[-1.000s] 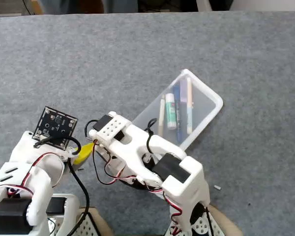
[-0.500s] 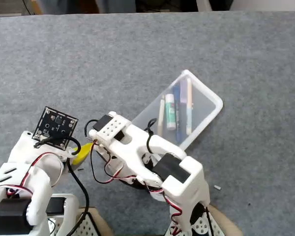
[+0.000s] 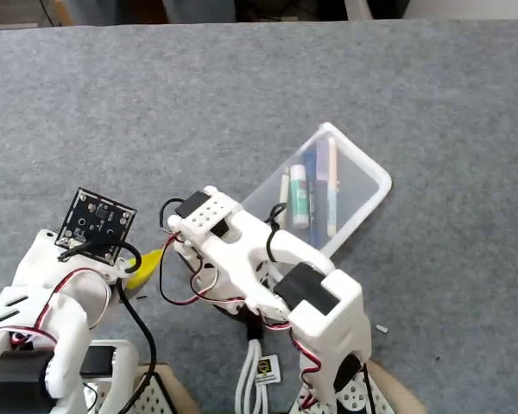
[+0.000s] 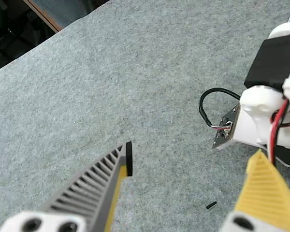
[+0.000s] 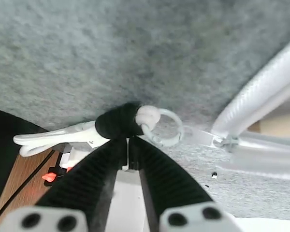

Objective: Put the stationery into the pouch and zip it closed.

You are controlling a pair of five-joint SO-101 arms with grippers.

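The right gripper [image 5: 129, 141], fingers pressed together, is empty beside the strap on the zipper pull [image 5: 117, 122] of the clear pouch [image 3: 363, 177], which holds stationery [image 3: 302, 194] near the centre of the desk [image 3: 155, 103]. The left gripper [image 4: 193, 162] has its fingers spread.

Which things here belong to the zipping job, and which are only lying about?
Job: pouch, pens inside it, zip pull with its white strap, right gripper shut but empty beside the strap.
Lying about: small black bit, left gripper, open and empty.

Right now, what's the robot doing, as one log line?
right hand: shut, empty, beside zipper pull's strap | left hand: open, empty, over mat | pens: inside pouch
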